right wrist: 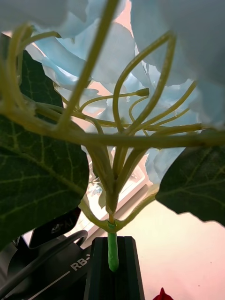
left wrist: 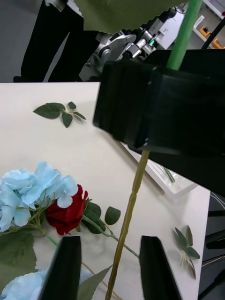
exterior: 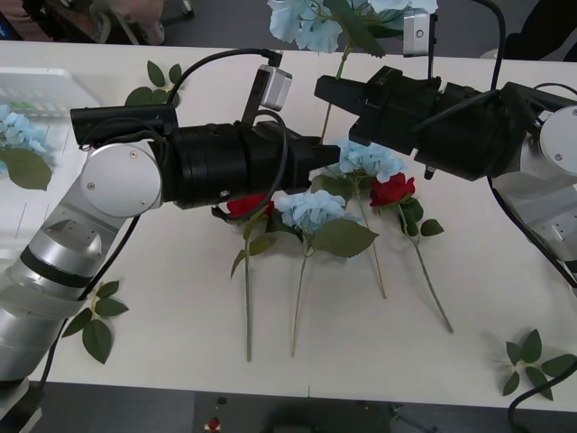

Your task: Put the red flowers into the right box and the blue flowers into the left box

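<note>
Gripping a blue flower (exterior: pixel 311 23) by its green stem, the right gripper (exterior: pixel 326 90) hangs above the middle of the white table (exterior: pixel 180 307), its black fingers clamped on the stem with the pale-blue head and big leaves standing above them. Just below it, the left gripper (left wrist: pixel 109 268) points in from the opposite side with its fingers partly open and closing, the hanging stem running down between them without touching either one.

Under both grippers lie two more blue flowers (exterior: pixel 311 209) and two red flowers (exterior: pixel 393 190), stems trailing toward the near table edge.

Well off to the left arm's outer side sits the left box (exterior: pixel 41 86), slotted walls showing, with a blue flower (exterior: pixel 20 135) already in it.

Loose leaf sprigs (exterior: pixel 95 316) lie by the near edge on either side, and bare tabletop stretches between them.
</note>
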`<state>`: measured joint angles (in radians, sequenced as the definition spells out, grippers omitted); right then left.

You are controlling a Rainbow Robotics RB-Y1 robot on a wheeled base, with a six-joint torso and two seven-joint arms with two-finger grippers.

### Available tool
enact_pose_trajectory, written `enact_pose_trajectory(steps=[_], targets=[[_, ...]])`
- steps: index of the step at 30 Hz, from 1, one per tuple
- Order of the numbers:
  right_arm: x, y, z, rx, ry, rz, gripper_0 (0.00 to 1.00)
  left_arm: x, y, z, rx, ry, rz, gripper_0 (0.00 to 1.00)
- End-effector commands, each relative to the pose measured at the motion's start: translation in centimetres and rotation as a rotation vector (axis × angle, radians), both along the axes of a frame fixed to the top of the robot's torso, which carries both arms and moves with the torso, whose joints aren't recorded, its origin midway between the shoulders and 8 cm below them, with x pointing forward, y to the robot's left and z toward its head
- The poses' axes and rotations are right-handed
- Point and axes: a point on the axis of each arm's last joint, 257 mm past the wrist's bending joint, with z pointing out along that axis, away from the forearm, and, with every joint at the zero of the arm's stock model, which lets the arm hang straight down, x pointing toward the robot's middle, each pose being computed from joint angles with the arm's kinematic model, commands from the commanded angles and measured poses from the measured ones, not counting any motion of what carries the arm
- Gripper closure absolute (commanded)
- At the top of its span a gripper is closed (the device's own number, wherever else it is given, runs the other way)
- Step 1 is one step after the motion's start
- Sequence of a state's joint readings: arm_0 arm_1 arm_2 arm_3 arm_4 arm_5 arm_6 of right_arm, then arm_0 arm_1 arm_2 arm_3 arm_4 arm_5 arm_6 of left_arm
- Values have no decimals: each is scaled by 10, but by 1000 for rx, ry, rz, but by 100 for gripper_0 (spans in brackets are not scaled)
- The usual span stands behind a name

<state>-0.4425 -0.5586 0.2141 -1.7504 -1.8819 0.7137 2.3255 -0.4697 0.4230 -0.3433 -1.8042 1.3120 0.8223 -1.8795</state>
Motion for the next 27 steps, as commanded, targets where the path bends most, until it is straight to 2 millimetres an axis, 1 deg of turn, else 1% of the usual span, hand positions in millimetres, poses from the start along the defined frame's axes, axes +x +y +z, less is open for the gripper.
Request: enact_pose_trajectory(steps=[1, 11, 12, 13, 14, 15, 16, 18, 20, 22, 23, 25, 26, 27], targets=[[-10, 12, 18, 7, -22, 35, 100, 1, 4, 16, 5, -58, -7, 100], [-11, 14, 17, 2, -12, 45, 100, 3, 5, 19, -5, -67, 0, 100], [-11, 14, 16, -3, -13, 46, 98, 3, 4, 20, -8, -68, 1, 100], [-10, 13, 14, -21, -19, 40, 56, 3, 6, 19, -5, -67, 2, 100], [-7, 10, 10, -52, -31, 31, 37, 4, 6, 19, -3, -68, 2, 100], [-8, 10, 8, -70, -37, 34, 33, 4, 7, 19, -3, -68, 5, 100], [-7, 7, 3, -122, -55, 33, 26, 5, 9, 18, 2, -69, 7, 100], [-7, 1, -4, -178, -59, 39, 23, 7, 11, 20, 0, -75, 13, 100], [-8, -3, -9, -201, -50, 46, 21, 8, 14, 22, -4, -77, 17, 100], [-11, -6, -14, -220, -36, 56, 21, 11, 22, 23, -15, -63, 27, 100], [-12, -9, -16, -229, -23, 60, 21, 13, 31, 26, -16, -56, 34, 100], [-14, -12, -23, -249, 16, 67, 20, 23, 69, 29, -2, -37, 73, 100], [-16, -14, -27, -257, 46, 73, 20, 26, 97, 31, 13, -16, 93, 100], [-17, -18, -30, -267, 73, 72, 20, 28, 132, 34, 41, 4, 122, 100]])
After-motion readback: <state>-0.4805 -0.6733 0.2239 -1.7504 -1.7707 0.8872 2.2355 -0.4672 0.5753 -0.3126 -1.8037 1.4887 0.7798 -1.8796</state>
